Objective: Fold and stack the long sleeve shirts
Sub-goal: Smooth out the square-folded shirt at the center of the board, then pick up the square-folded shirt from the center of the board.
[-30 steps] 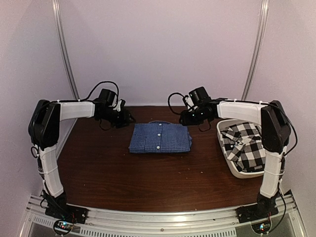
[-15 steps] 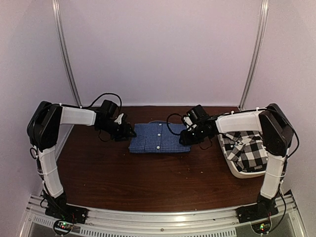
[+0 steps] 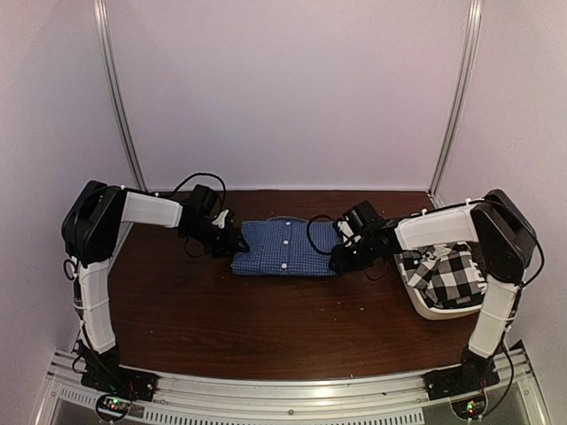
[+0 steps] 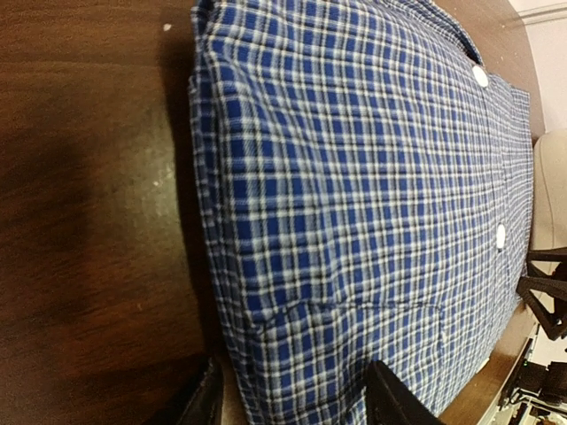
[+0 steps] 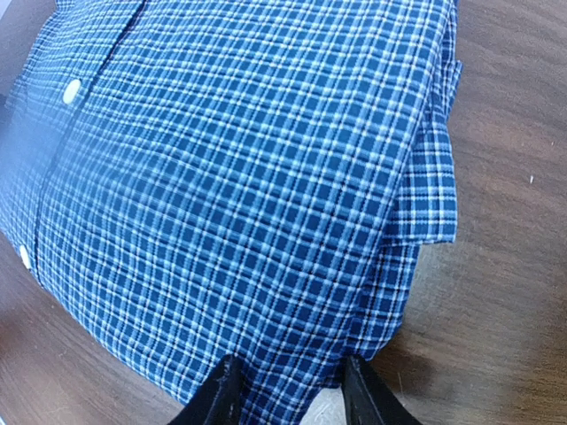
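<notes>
Dark wooden table [image 3: 266, 319], white plastic tub [image 3: 434, 310] at its right side, pale walls [image 3: 292, 88].

Soft dim light, sheen on table [image 5: 514, 80], wrist close-ups slightly blurred at edges

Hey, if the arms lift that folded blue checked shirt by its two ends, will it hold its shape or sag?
The blue shirt is soft layered cloth, so its middle would probably sag. It looks thin and likely light. The loose flap sticking out at one edge suggests the folds may slip open if pushed.
</notes>
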{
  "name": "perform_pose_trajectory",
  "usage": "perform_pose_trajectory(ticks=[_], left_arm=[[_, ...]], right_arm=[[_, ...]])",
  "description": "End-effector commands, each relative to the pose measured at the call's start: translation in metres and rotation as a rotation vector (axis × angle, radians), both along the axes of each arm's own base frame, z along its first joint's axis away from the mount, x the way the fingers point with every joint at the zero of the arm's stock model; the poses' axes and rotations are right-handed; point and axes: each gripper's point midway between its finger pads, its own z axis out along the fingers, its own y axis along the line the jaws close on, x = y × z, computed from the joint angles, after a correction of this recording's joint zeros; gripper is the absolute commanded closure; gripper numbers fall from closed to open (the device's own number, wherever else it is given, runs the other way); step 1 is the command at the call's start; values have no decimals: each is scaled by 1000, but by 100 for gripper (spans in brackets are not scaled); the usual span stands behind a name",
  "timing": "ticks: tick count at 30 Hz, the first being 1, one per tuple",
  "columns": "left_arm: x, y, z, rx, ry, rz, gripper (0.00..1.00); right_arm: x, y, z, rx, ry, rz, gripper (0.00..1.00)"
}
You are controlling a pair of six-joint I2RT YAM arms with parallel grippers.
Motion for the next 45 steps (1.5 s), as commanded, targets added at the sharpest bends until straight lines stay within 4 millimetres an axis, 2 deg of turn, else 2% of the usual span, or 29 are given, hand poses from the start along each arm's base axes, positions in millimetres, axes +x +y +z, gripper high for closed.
perform_pose_trajectory(ticks=[1, 9, 13, 17, 20, 24, 27, 32, 38, 42, 45], left_arm=[[4, -10, -7, 15, -15, -24, 45], [7, -6, -21, 56, 14, 30, 56], [14, -3, -25, 78, 1, 58, 52], [16, -11, -34, 62, 18, 31, 54], [15, -14, -40, 54, 32, 18, 64], [14, -19, -40, 34, 42, 3, 85], [15, -22, -31, 13, 35, -3, 100], [14, -20, 0, 5, -5, -2, 100], [-2, -5, 36, 43, -41, -21, 100], [-17, 10, 50, 63, -44, -44, 100], [-27, 22, 60, 81, -51, -57, 100]], right_arm=[[-8, 1, 5, 33, -7, -2, 59], [-14, -2, -2, 31, 2, -7, 59], [-17, -2, -2, 34, 2, -7, 59], [-19, -1, -3, 39, 3, -6, 59], [-20, -3, -5, 28, 4, -9, 59], [-20, -6, -4, 23, -1, -17, 59], [-20, -6, -1, 22, -6, -20, 60], [-15, -12, 19, -19, -48, -40, 60], [-8, -11, 56, -40, -110, -48, 58], [2, 8, 72, -25, -146, -28, 58], [12, 35, 78, -13, -163, 1, 58]])
